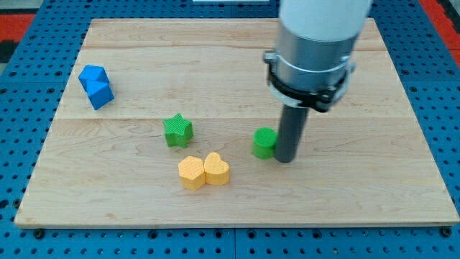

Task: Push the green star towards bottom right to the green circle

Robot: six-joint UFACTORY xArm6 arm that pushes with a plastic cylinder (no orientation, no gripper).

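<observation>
The green star (177, 130) lies left of the board's middle. The green circle (264, 142) lies to its right and a little lower, about a hand's width away. My tip (285, 160) stands right against the green circle's right side, touching or nearly touching it. The rod rises from there to the large grey arm body at the view's top. The tip is well to the right of the green star, with the circle between them.
A yellow hexagon (191, 173) and a yellow heart (216, 169) sit side by side just below the star. Two joined blue blocks (95, 85) lie at the view's left. The wooden board (230, 201) rests on a blue pegboard.
</observation>
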